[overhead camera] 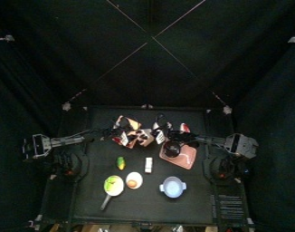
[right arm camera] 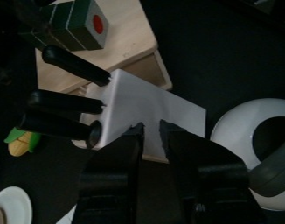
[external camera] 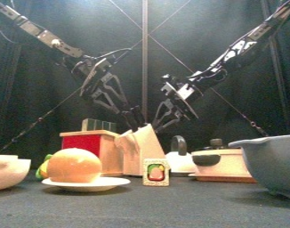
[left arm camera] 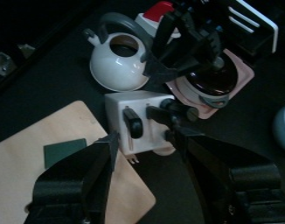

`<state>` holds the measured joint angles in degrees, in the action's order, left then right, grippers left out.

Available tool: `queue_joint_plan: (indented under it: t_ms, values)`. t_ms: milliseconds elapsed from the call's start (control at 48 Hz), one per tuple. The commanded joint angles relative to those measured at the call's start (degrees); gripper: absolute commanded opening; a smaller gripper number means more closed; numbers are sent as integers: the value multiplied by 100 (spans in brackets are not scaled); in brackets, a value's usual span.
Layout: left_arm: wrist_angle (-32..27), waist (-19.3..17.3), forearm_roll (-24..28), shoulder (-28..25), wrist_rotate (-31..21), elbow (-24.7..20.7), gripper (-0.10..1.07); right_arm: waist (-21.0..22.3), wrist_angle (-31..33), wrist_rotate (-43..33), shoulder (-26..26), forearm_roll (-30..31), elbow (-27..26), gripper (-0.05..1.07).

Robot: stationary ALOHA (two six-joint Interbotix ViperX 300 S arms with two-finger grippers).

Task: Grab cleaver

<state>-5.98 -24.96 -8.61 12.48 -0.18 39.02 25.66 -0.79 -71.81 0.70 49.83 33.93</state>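
1. I saw the white knife block (external camera: 138, 150) standing between my two grippers in the front view, and the cleaver had to be among the black handles (right arm camera: 66, 105) rising from its top, though I could not tell which one it was.
2. Those handles lay side by side in the right wrist view, their long axes parallel, butts pointing up and away from the block's slanted face; the blades were hidden in the slots.
3. My left gripper (left arm camera: 142, 166) hung just above the block with its jaws spread wide and nothing between them.
4. My right gripper (right arm camera: 156, 144) hovered close over the block's white face, its jaws a little apart and pinching nothing.
5. Beyond the left gripper I made out a white kettle (left arm camera: 117, 61), and beside the block a small block (external camera: 156, 172) stood on the table (external camera: 172, 205).
6. I found no brand anywhere.
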Motion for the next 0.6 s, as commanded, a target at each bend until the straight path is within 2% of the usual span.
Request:
queue_joint_plan:
  t_ms: [0,354,583]
  values:
    - [53,-35,9,-26,9,-149,88,35,-44,9,-70,-9,-158,64]
    - [281,-62,26,-404,9,-255,84,18,-44,0,53,-9,-272,64]
    - [299,-70,0,-483,9,-272,63,9,-53,0,70,-18,-272,64]
